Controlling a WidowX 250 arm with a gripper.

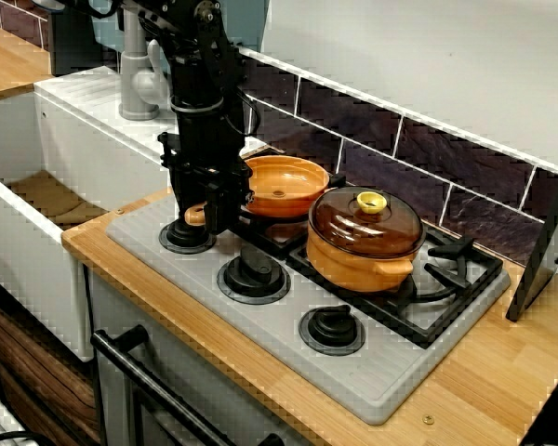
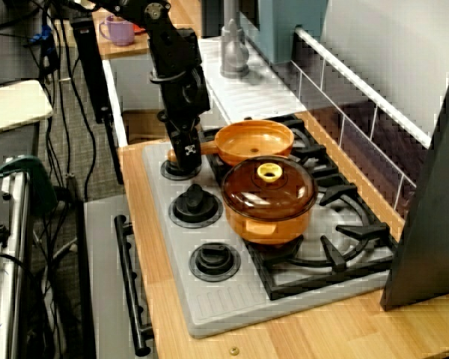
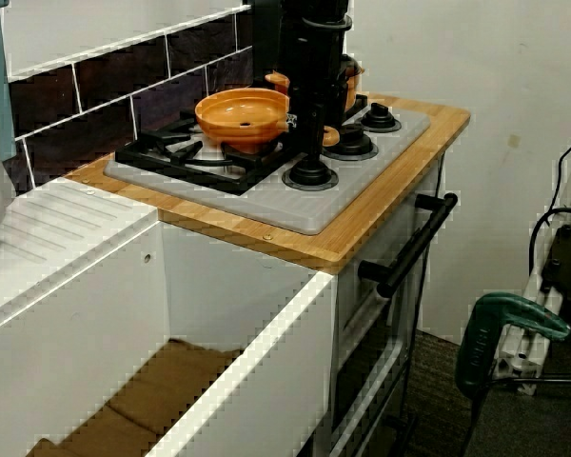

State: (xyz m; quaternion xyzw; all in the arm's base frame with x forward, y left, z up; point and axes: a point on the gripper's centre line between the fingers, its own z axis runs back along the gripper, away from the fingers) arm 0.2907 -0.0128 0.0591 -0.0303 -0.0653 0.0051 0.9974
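Front view: the gripper (image 1: 214, 218) straddles the stub handle (image 1: 195, 216) of the orange pan (image 1: 284, 186), which rests on the grate (image 1: 445, 253) just behind it; jaws hidden, grip uncertain. Pan looks light, stiff, glossy plastic, likely slippery; handle seems the best hold.

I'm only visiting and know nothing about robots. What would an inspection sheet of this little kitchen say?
Surface: wooden counter carrying a grey hob with three knobs.
Job's things: open orange pan on the grate, handle towards the gripper.
Clutter: lidded orange pot next to the pan.
Grippers: gripper down at the pan's handle; whether it is open or shut cannot be told.
Cables: cables hanging beside the arm.
Surroundings: white sink, grey tap, dark tiled wall, purple mug, green tool.
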